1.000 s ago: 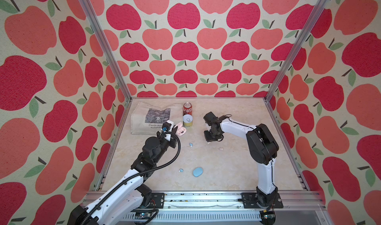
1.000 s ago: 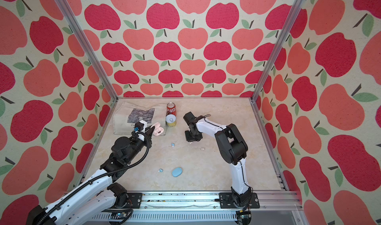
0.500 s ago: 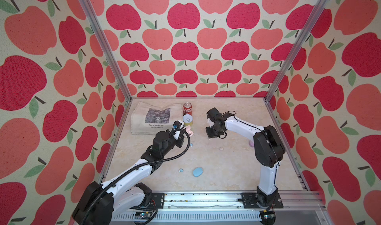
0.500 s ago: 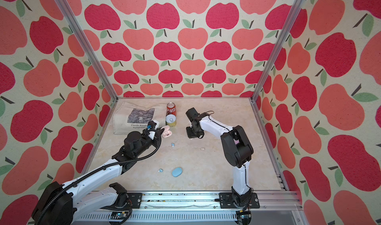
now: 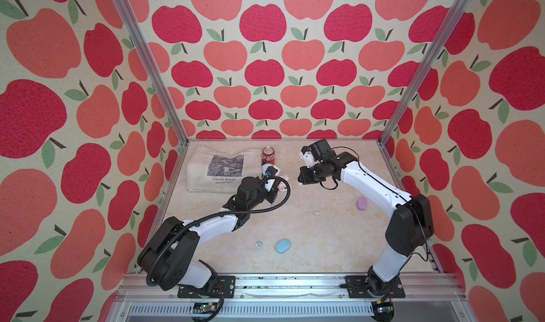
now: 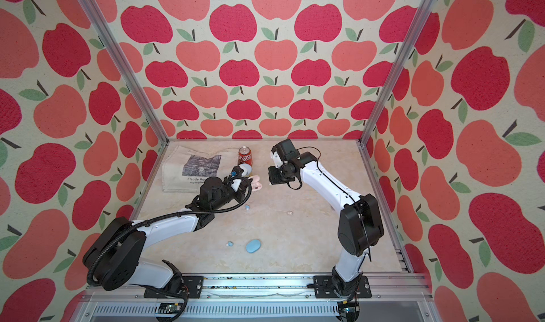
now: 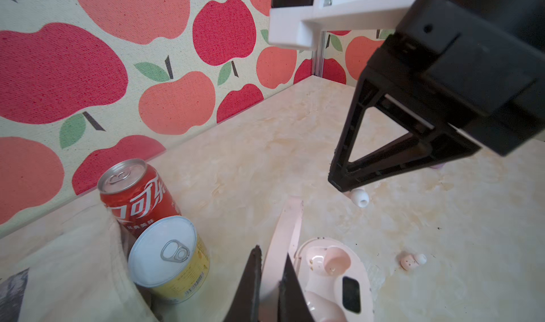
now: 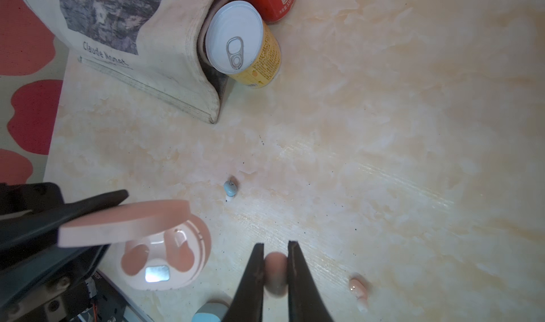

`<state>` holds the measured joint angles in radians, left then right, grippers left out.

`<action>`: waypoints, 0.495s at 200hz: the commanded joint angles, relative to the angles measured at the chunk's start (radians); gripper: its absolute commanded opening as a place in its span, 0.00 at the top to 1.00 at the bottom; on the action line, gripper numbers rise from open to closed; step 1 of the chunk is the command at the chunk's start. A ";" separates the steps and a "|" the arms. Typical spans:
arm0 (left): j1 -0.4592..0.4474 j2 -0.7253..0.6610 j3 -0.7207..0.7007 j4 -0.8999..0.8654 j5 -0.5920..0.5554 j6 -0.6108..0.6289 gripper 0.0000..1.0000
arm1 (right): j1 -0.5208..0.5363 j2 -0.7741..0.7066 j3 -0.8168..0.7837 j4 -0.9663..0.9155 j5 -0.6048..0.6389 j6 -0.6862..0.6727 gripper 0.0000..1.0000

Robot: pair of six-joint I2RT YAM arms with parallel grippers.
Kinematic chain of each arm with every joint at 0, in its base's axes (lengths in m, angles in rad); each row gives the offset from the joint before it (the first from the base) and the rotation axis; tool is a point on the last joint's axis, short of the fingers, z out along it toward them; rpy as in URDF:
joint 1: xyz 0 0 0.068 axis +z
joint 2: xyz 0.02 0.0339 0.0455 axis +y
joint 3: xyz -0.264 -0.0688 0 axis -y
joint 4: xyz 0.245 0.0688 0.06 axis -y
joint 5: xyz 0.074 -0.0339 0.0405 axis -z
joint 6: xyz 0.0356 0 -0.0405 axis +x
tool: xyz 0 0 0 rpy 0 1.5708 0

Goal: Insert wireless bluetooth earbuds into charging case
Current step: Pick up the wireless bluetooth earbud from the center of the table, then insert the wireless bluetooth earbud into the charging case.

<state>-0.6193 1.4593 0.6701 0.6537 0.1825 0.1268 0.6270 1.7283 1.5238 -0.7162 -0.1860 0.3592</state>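
A marble-look table (image 5: 295,261) stands inside walls printed with apples. The left gripper (image 7: 272,251) is closed on the raised lid (image 7: 287,232) of the pink case (image 7: 333,279). The case hangs open above the table left of centre. Just beyond it are a yellow can (image 7: 168,255) and a red can (image 7: 135,193). A canvas bag (image 5: 221,170) lies far left.

The right gripper (image 8: 276,246) is pinched tight on a pink earbud (image 8: 275,272), which sits between the two fingers just behind their tips. The held bud hangs above the table, just right of the open case and not touching it.

The left wrist view shows the bud's white tip poking out below the right gripper, and a well in the case that looks empty. Only the right wrist view shows the bud's pink body between the fingers, and a small bright panel on the case.

A second pink earbud (image 7: 411,261) lies on the table, right of the case and nearer. A blue earbud (image 6: 247,207) shows in a top view, just nearer than the left gripper, and also in the right wrist view. A purple case (image 5: 361,203) shows in a top view, right of centre, beside the right arm. Both top views show a blue case (image 5: 283,245) towards the near edge, with a second blue earbud (image 5: 259,243) just left of it.
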 commanded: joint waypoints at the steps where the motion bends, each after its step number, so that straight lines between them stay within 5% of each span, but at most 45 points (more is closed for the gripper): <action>1: -0.012 0.029 0.046 0.059 0.017 0.014 1.00 | 0.017 -0.036 0.032 -0.005 -0.081 0.040 0.90; 99: -0.038 0.085 0.101 0.063 -0.008 0.015 1.00 | 0.052 -0.032 0.045 0.040 -0.110 0.082 0.88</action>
<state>-0.6502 1.5284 0.7319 0.6857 0.1806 0.1268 0.6598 1.7119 1.5410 -0.6956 -0.2764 0.4183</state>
